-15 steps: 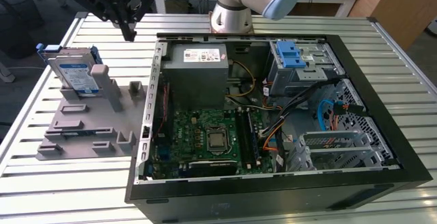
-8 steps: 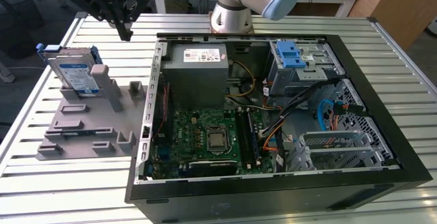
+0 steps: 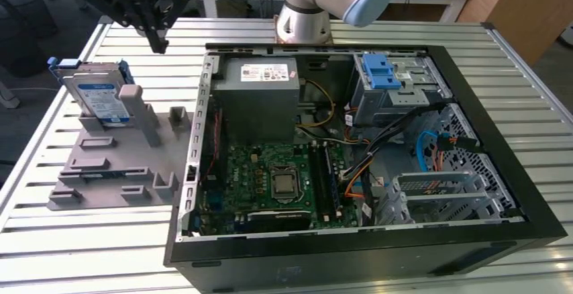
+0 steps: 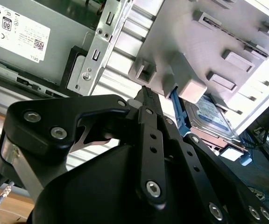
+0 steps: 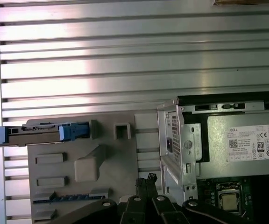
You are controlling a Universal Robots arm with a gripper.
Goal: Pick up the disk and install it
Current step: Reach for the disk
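The disk (image 3: 98, 96), silver with a blue-and-white label and a blue bracket, stands on edge in the grey slotted stand (image 3: 107, 166) at the exterior view's left. My gripper (image 3: 160, 44) hangs above the table behind the disk and slightly to the exterior view's right, apart from it, shut with nothing held. In the second wrist view the joined fingertips (image 4: 146, 91) point toward the stand (image 4: 209, 42), and the disk (image 4: 211, 116) lies beyond them. The first wrist view shows the disk (image 5: 41, 133) edge-on in the stand (image 5: 83, 158), with the gripper (image 5: 146, 179) off to one side.
An open computer case (image 3: 501, 173) lies on the slatted metal table (image 3: 537, 86), to the exterior view's right of the stand. Inside are a grey power supply (image 3: 259, 96), a motherboard (image 3: 278, 180) and a drive cage with a blue clip (image 3: 385, 72). The arm's base (image 3: 304, 19) stands behind the case.
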